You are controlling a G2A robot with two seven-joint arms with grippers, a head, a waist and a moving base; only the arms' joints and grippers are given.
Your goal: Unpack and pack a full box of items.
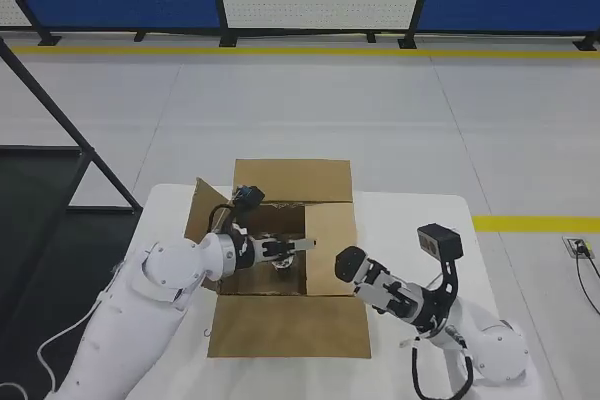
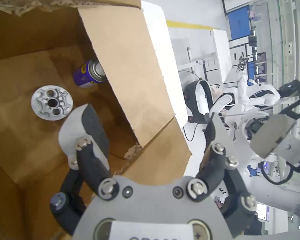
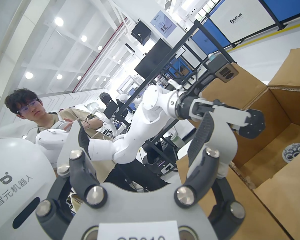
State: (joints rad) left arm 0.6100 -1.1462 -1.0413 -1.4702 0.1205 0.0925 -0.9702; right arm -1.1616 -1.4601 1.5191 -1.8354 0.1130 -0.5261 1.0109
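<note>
- I read the left claw [image 2: 150, 118] as open and empty, hovering over the box [image 1: 288, 330].
- Right claw [image 3: 142, 136]: open, empty, beside the box.
- Metal disc [image 2: 51, 103] and spray can [image 2: 88, 74] lie on the box floor.

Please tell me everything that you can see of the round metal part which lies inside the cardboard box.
The round metal part is a silver-grey disc, cast metal by its look, with a flat rim and a raised, lobed middle. It has one central hole and smaller holes around it. It lies flat, face up, on the floor of the open cardboard box. A purple spray can lies near it, apart. The left claw hangs open over the box and does not touch it.
</note>
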